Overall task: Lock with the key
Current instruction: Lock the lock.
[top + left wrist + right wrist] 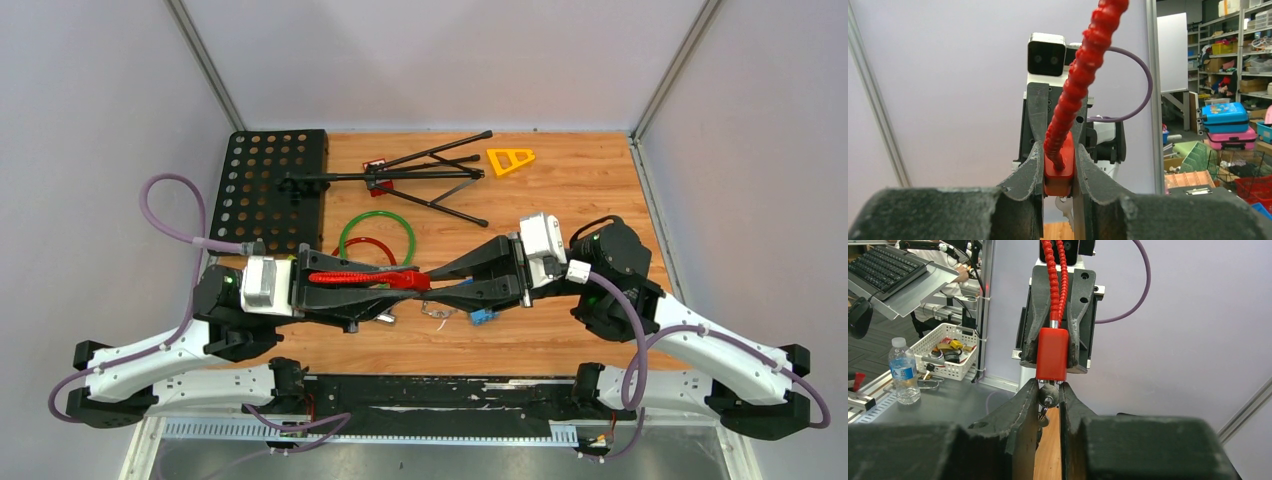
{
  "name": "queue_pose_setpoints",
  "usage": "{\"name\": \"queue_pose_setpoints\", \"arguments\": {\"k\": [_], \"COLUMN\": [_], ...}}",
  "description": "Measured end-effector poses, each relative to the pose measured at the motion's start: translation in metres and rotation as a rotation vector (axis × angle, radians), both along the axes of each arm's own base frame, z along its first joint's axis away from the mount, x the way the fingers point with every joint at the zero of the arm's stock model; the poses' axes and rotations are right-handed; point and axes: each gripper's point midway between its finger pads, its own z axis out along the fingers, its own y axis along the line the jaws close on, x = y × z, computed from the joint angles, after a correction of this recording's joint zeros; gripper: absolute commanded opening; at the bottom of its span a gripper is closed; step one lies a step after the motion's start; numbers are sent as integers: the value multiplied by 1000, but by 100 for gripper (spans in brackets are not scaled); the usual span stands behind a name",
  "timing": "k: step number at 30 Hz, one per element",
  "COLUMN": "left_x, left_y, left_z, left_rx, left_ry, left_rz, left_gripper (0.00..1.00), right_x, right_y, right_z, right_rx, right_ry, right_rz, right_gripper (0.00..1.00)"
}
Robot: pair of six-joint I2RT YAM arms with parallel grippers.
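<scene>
Top view: over the middle of the bench (590,200), toward its near edge, the left gripper (402,284) and right gripper (433,284) meet tip to tip.

Left wrist view: the left gripper is clamped on the red lock (1059,172).

Right wrist view: the right gripper is closed on the key (1047,401), which sits in the lock's end.

We see the padlock body (1052,354) in smooth red plastic with a soft sheen, and its cable (1083,65) in ribbed red plastic, bead after bead. The key (1047,401) beneath glints like bare metal, we think, though it's mostly hidden. The right gripper (1049,390) is matt black, grainy, scuffed pale at the edges; the left gripper (1058,167) looks the same. The worktop (580,190) shows warm wood grain, satin-smooth. At its far left corner, the perforated plate (270,185) is matt black.
</scene>
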Motion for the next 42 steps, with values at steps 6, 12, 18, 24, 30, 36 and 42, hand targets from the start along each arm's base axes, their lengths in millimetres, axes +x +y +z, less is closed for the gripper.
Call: {"name": "queue_pose_setpoints", "arguments": {"k": [6,12,18,24,30,36,42], "left_x": [1,13,38,67,89,93,95], "left_y": [0,2,5,15,28,32,32], "left_z": [0,2,3,6,10,13,7], "left_rx": [-2,-13,-30,-89,-152,-184,-178], "left_ry": [-2,28,127,264,359,396,425], "left_rz": [8,62,174,287,381,389,389], "left_gripper": [0,0,0,0,0,0,0], "right_x": [2,17,41,76,100,102,102], "right_y": [0,2,7,18,30,29,25], "right_z": [0,2,2,4,6,10,4], "right_rx": [-1,17,50,115,146,194,172], "right_ry": [0,-13,-70,-246,-451,-666,-863], "right_rz": [-12,-102,-300,-650,-998,-1298,-1519], "right_gripper": [0,0,0,0,0,0,0]}}
